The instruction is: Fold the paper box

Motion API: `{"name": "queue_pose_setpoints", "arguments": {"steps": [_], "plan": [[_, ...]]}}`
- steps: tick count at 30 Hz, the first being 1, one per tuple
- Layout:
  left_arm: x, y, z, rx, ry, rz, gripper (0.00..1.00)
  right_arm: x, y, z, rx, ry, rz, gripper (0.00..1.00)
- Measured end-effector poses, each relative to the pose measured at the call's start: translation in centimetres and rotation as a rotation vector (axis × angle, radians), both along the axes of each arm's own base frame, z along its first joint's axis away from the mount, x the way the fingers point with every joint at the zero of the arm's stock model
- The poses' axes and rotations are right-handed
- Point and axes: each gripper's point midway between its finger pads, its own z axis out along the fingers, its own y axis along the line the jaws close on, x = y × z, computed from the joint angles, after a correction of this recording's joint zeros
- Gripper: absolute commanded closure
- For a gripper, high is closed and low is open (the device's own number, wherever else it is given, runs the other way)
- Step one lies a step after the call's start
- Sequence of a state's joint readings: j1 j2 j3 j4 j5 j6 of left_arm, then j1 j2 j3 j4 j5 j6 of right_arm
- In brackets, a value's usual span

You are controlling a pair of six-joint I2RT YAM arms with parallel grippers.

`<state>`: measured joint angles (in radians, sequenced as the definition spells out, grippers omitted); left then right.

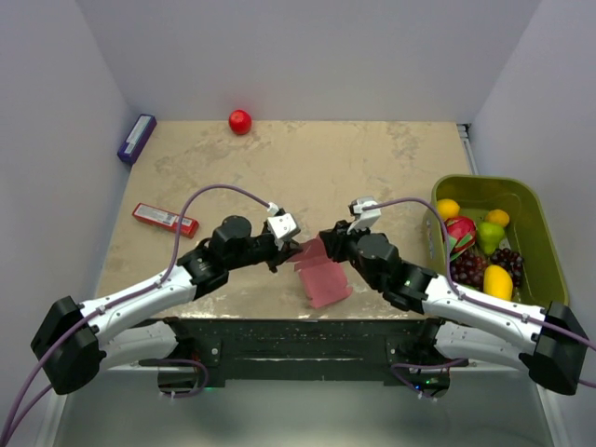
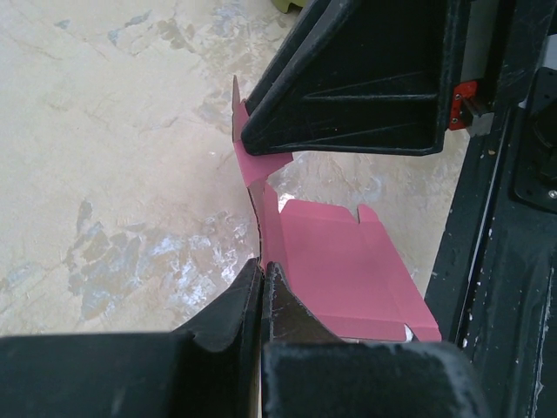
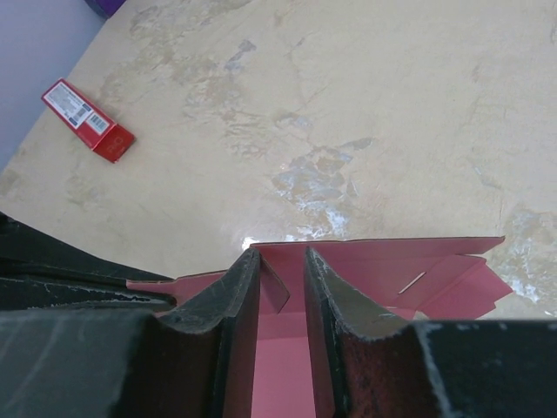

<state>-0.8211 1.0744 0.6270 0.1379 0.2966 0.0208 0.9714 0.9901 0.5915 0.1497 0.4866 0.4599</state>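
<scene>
From the overhead camera I see both arms reaching in to the middle of the table, where the left gripper and the right gripper meet at the far edge of the paper box. The pink sheet is held up off the table near the front edge, between the two arms. A red packet sits well off to the left and a green bin of fruit to the right. On the left wrist camera my own fingers are drawn together, pinching a thin upright strip of the pink card at their tips; the main panel spreads flat beside them. The other arm's black finger presses on a raised tab further along. On the right wrist camera the fingers stand a narrow gap apart, straddling the card. A small flap rises in that gap against one finger, and I cannot tell whether it is squeezed.
</scene>
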Motion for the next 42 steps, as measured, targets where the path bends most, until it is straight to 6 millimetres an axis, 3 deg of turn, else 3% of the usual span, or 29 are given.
{"name": "queue_pose_setpoints", "arguments": {"steps": [2, 10, 15, 19, 25, 30, 37, 40, 42], "plan": [[-0.1, 0.0, 0.0, -0.002, 0.004, -0.008, 1.0, 0.0, 0.0, -0.1, -0.013, -0.006, 0.003, 0.69], [0.6, 0.1, -0.3, 0.019, 0.008, 0.03, 1.0, -0.1, -1.4, -0.2, -0.061, 0.005, -0.031, 0.39], [2.2, 0.2, -0.8, 0.061, 0.047, 0.123, 1.0, 0.0, -2.5, 1.4, -0.068, 0.033, -0.082, 0.38], [3.1, 0.7, -1.9, 0.095, 0.089, 0.192, 1.0, -1.8, -0.8, 2.0, -0.03, 0.065, -0.036, 0.37], [3.1, 0.8, -3.2, 0.121, 0.156, 0.226, 1.0, -6.6, 3.9, -2.0, -0.067, 0.175, 0.082, 0.41], [3.5, 1.1, -3.8, 0.116, 0.235, 0.245, 1.0, -8.8, 6.0, -5.5, -0.096, 0.256, 0.086, 0.4], [4.8, 2.6, -4.5, 0.051, 0.379, 0.266, 1.0, -7.8, 6.1, -8.1, -0.103, 0.283, -0.032, 0.25], [5.4, 3.2, -4.1, 0.009, 0.42, 0.275, 1.0, -6.7, 6.1, -8.0, -0.094, 0.279, -0.055, 0.24], [5.6, 3.3, -3.7, -0.023, 0.444, 0.274, 1.0, -4.9, 5.9, -7.2, -0.061, 0.273, -0.085, 0.25]]}}
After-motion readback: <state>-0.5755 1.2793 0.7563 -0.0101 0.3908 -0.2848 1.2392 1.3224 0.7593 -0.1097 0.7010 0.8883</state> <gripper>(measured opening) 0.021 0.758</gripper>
